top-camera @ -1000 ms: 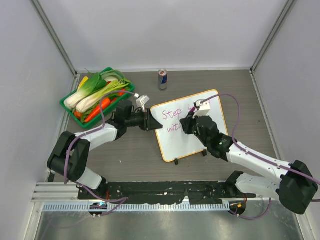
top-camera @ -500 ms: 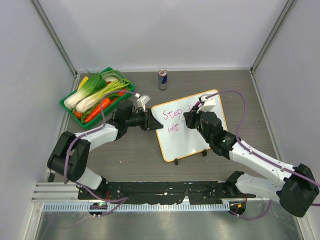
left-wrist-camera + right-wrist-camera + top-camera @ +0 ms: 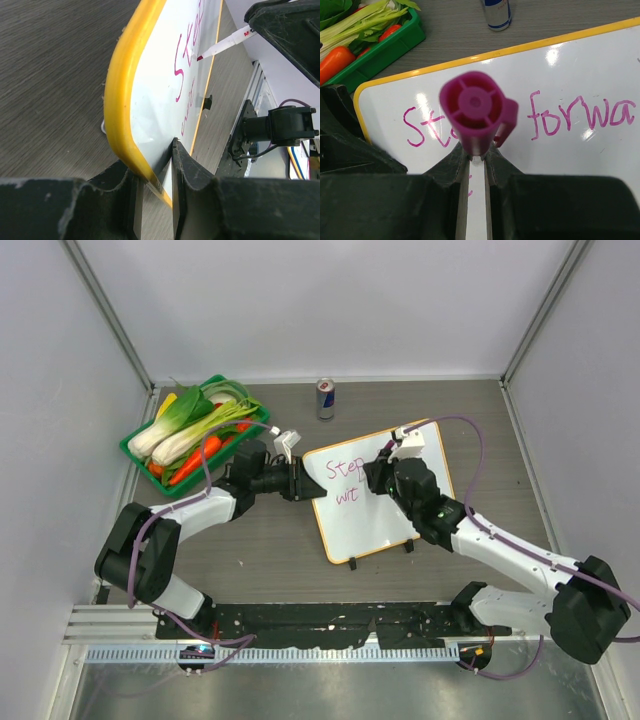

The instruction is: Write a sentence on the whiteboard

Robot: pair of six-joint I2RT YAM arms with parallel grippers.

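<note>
Right gripper [image 3: 476, 156], clamped fully on a white marker with magenta end cap [image 3: 477, 107], holds its tip at the first line; left gripper [image 3: 159, 167] nips the left edge of the orange-rimmed white rectangular whiteboard [image 3: 368, 525] on the dark wood-grain table [image 3: 260, 540]. Pink handwritten sentence [image 3: 582, 117] reads "Step forwa", "wit"; the rest is hidden or unwritten

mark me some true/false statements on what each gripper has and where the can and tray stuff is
1. The left gripper clamps the whiteboard by its edge. True.
2. The right gripper is empty. False: it is shut on a magenta marker.
3. The can lies on the whiteboard. False: it stands upright on the table beyond the board, apart from it.
4. The writing on the board is pink-magenta. True.
5. The green tray holds vegetables. True.
</note>
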